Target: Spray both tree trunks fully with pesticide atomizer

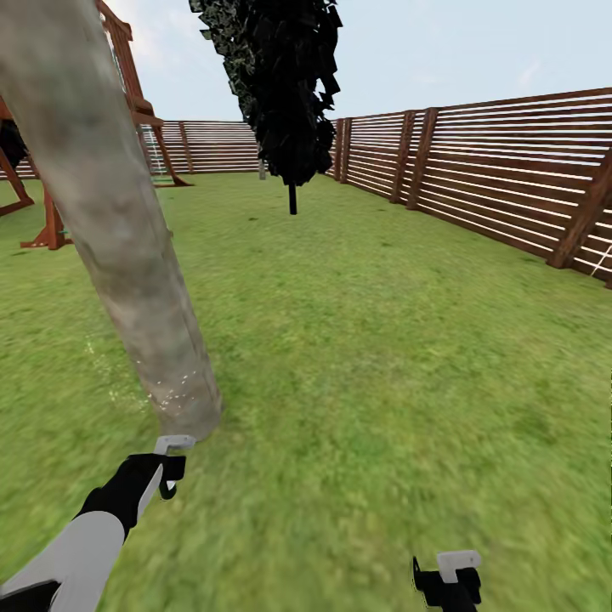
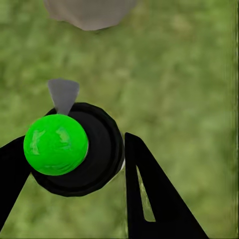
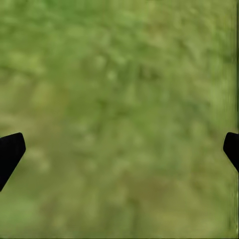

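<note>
One pesticide atomizer is pinched by the left gripper around its black round body, nozzle aimed at the tree trunk base. It is judged rigid, light, slippery-sided; body grip suits. Right gripper is spread wide over grass.

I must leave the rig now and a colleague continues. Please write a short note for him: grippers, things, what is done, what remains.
Left gripper: shut on the sprayer, its grey nozzle toward the base of the near tree trunk.
Right gripper: open, nothing in it, over the grass.
Things: the trunk stands just ahead of the left arm; small white specks show on and beside its lower part.
Done: sprayer picked up and brought to this tree.
Left: whether the trunk is fully covered cannot be told; go on here if needed, then spray the second tree.
</note>
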